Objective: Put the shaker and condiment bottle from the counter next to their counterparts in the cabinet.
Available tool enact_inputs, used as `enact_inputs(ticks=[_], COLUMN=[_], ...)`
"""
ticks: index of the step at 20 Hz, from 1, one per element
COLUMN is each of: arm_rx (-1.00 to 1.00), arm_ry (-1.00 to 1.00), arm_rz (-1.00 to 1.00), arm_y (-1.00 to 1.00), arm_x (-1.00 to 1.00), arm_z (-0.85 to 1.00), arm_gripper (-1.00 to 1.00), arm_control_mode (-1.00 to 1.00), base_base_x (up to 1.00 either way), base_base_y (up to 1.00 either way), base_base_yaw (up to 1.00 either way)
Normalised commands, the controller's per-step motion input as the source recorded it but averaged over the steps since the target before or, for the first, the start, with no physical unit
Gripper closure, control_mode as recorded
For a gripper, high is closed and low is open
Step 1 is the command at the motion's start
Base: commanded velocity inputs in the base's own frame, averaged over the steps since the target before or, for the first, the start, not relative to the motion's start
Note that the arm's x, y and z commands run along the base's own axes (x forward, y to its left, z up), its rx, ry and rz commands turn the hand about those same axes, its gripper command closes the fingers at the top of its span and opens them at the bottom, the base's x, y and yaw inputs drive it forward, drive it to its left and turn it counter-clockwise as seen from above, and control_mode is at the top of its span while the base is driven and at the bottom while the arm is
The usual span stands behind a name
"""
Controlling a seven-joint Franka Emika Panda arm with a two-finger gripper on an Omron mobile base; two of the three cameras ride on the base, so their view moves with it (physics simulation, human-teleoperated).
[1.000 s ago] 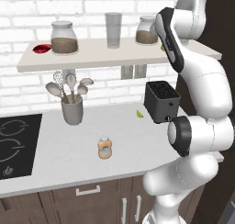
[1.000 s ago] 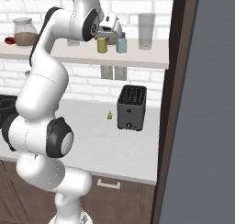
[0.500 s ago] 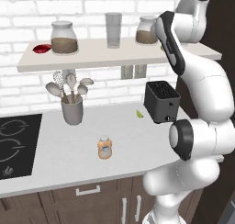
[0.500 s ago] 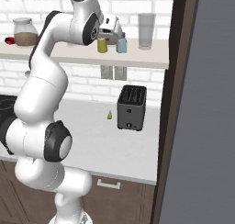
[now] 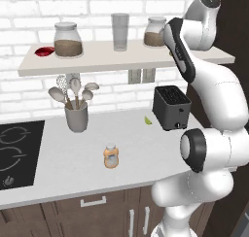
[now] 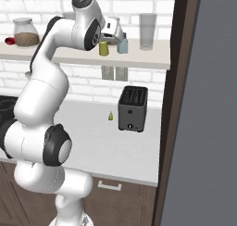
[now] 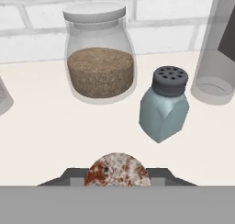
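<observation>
My gripper [image 6: 104,40] is shut on the shaker [image 6: 103,48], olive-yellow, at the front of the cabinet shelf [image 6: 139,59]. In the hand view its brown speckled cap [image 7: 117,170] sits between my fingertips [image 7: 69,175]. The blue-grey counterpart shaker [image 7: 164,109] stands close by, just right of it [image 6: 122,44]. I cannot tell whether the held shaker touches the board. The red counterpart bottle [image 5: 44,51] lies at the shelf's far left end. The orange condiment bottle [image 5: 111,156] stands upright on the counter [image 5: 68,158], far from my gripper.
Two brown-filled glass jars [image 5: 67,39] [image 5: 155,32] and two tall glasses [image 5: 120,32] stand on the shelf. On the counter are a black toaster [image 5: 171,107], a utensil holder [image 5: 76,115], a lime wedge [image 5: 148,120] and the cooktop [image 5: 17,153]. A dark panel [image 6: 185,104] bounds the right.
The hand with the shaker has barely shifted at the shelf. Nothing else has moved.
</observation>
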Motion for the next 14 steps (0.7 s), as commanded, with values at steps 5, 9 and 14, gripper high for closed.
enact_inputs(ticks=[5, 9, 14], arm_rx=[0.00, 0.00, 0.00], arm_ry=[0.00, 0.00, 0.00], arm_rz=[0.00, 0.00, 0.00], arm_y=[0.00, 0.00, 0.00], arm_x=[0.12, 0.13, 0.15], arm_z=[-0.01, 0.00, -0.03], arm_gripper=[1.00, 1.00, 1.00], arm_control_mode=[-1.00, -1.00, -1.00], base_base_x=[0.00, 0.00, 0.00], base_base_y=[0.00, 0.00, 0.00], base_base_yaw=[0.00, 0.00, 0.00])
